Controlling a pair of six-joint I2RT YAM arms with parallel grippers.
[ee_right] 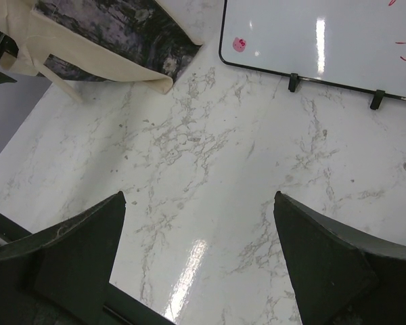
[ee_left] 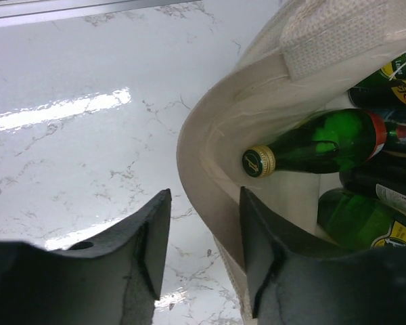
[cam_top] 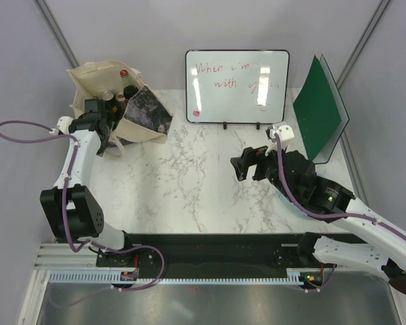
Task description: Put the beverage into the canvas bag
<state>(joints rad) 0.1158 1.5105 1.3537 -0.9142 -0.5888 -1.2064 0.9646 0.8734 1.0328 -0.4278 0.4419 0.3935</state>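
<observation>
bag [cam_top: 95,78] sits at the far left corner of the table [cam_top: 189,189]. its mouth is open and the side with the black print [cam_top: 147,108] sags out to the right. the top view shows several bottles [cam_top: 120,93] inside it, one with a red cap.

left wrist view: a green bottle [ee_left: 325,142] with a gold cap and a red band lies on its side within the bag, cap toward the rim. other bottles lie close above and below it, two with yellow on their labels. cannot tell whether they touch.

left gripper [ee_left: 204,196] is at the bag's near rim, jaws parted by a moderate gap. the cloth rim runs through that gap, close against the finger [ee_left: 264,257] on the bag side. bare marble shows between the cloth and the other finger. it has nothing clamped.

right gripper [ee_right: 199,198] hangs over the middle-right of the table, well apart from the bag. its jaws are spread wide and hold nothing; only marble shows between them.

whiteboard [cam_top: 237,84] stands on two small feet at the far edge, with red handwriting and a red mark in its lower left corner. a green folder [cam_top: 319,112] stands propped just to its right.
</observation>
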